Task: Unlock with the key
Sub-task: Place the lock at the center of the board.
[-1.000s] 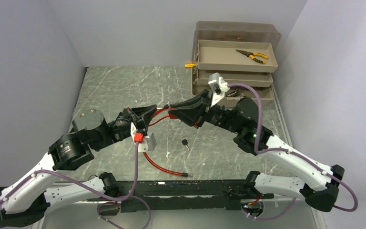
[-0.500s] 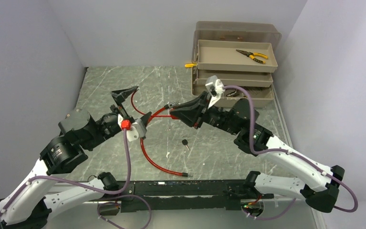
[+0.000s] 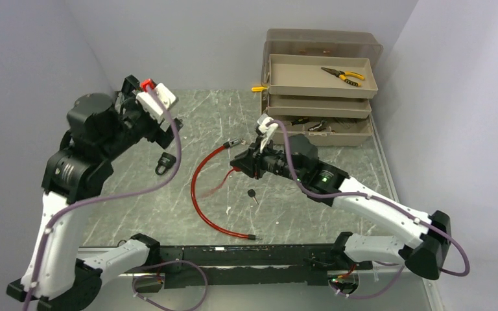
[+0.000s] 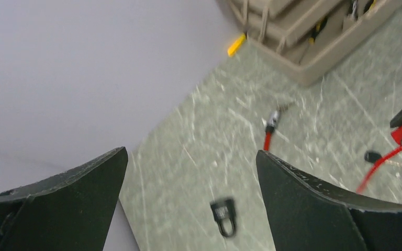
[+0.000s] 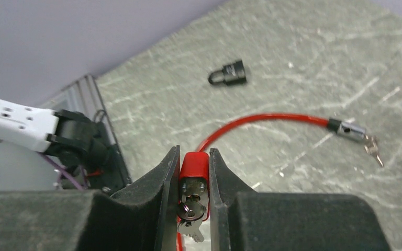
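Note:
My right gripper [image 3: 241, 162] [image 5: 193, 172] is shut on a red lock body [image 5: 194, 163], well above the middle of the table. A silver key [image 5: 191, 209] sits in the lock's keyhole with a second key hanging from its ring. A thin red cable hangs from the lock; a separate thick red cable lies on the table. My left gripper [image 3: 159, 129] [image 4: 191, 151] is raised at the back left, open and empty. A small black padlock [image 3: 163, 163] [image 4: 223, 215] [image 5: 229, 73] lies on the table below it. A black-headed key [image 3: 251, 194] [image 4: 372, 156] lies loose near the centre.
A tan tiered toolbox [image 3: 320, 84] [image 4: 314, 47] stands at the back right with yellow-handled pliers [image 3: 342, 76] in its top tray. A yellow piece [image 3: 258, 89] lies beside it. The thick cable's metal end [image 3: 232, 142] [image 5: 348, 129] carries small keys. Grey walls close in on three sides.
My left gripper opened, then rose and swung back left, away from the red lock. The black padlock now lies on the table. My right gripper moved lower with the lock.

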Available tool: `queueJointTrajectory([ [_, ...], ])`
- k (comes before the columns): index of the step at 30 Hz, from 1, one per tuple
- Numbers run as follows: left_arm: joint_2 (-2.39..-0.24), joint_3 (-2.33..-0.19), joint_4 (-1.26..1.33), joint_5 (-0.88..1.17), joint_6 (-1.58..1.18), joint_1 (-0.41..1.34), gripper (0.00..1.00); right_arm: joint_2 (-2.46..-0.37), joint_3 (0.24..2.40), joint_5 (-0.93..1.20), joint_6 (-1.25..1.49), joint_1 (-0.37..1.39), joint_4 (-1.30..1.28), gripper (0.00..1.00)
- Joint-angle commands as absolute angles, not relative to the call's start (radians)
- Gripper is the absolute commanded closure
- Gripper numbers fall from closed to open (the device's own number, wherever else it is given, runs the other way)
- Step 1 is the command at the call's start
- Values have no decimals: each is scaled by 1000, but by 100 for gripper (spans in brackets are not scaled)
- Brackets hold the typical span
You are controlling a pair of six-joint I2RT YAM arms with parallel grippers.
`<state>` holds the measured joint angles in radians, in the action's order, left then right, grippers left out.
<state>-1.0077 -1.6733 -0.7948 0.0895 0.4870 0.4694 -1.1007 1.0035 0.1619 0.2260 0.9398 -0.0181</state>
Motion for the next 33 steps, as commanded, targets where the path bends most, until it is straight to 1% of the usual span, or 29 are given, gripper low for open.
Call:
queueJointTrajectory([
  [1, -1104, -1718, -992, 248, 393, 296, 1, -1146, 979, 158, 214, 893, 34, 100],
  [5, -1176, -1703, -1073, 333, 419, 142, 1, -1185, 977, 183, 226, 854, 80, 100],
  [9, -1234, -1649, -1134, 356, 465, 67, 1, -1215, 985, 192, 245, 807, 138, 100],
  [13, -1219, -1495, -1056, 357, 497, 13, 1, -1277, 978, 178, 272, 767, 224, 100],
  [16, -1203, -1393, -1003, 333, 530, 3, 1, -1338, 978, 179, 304, 732, 304, 100],
  [20, -1193, -1300, -950, 323, 542, 3, 1, -1409, 1016, 235, 356, 679, 381, 100],
  [24, -1205, -1246, -946, 356, 553, 3, 1, -1468, 1047, 227, 368, 660, 430, 100],
  [33, -1213, -1134, -867, 342, 552, 3, 0, -1696, 1000, 175, 464, 629, 625, 100],
])
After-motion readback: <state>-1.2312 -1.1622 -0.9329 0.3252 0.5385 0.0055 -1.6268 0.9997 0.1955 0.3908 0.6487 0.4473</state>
